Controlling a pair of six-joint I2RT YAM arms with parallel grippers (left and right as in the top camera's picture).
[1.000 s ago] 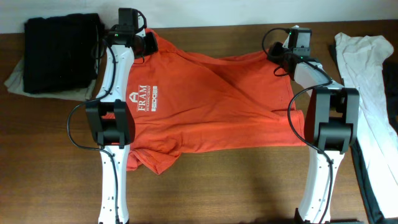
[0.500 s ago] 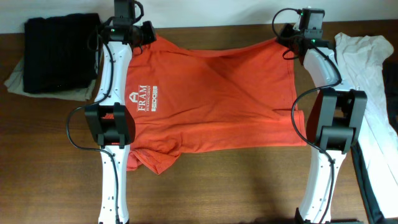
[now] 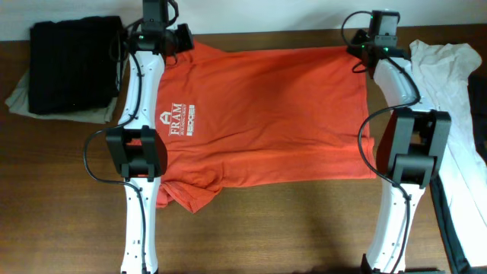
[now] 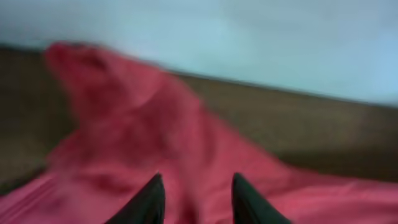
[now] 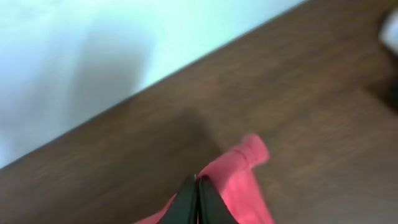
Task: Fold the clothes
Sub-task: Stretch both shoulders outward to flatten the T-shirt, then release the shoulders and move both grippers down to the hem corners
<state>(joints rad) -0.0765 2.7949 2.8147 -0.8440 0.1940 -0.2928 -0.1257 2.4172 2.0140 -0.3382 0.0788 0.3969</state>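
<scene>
Brown wood tabletop (image 3: pixel 289 228) fills your overhead view, with a pale wall along its far edge. Across the middle lies the red-orange T-shirt (image 3: pixel 266 114), spread flat and wide. Its far edge is drawn out almost straight between your two grippers, and a sleeve (image 3: pixel 190 194) sticks out at the near left. Your two white arms rise from the near side. The left arm (image 3: pixel 141 84) lies over the shirt's left part and the right arm (image 3: pixel 399 91) runs along its right edge.

A white cloth (image 3: pixel 456 99) hangs along the right side of the table, apart from the shirt. At the far left sits a folded black garment (image 3: pixel 76 65) on a pale cloth (image 3: pixel 19 99).

Your left gripper (image 3: pixel 181 42) is at the shirt's far left corner. In the left wrist view (image 4: pixel 196 202) its dark fingers (image 4: pixel 149 199) stand partway apart with red cloth bunched in the gap and rising away in a ridge, though that view is blurred. Your right gripper (image 3: pixel 365 52) is at the far right corner. In the right wrist view (image 5: pixel 198 186) its tips are pressed together on a small flap of the red fabric, which is held up above the wood just short of the wall.

White lettering reading FRAM (image 3: pixel 180 120) shows on the shirt's left part, just beside the left arm.
</scene>
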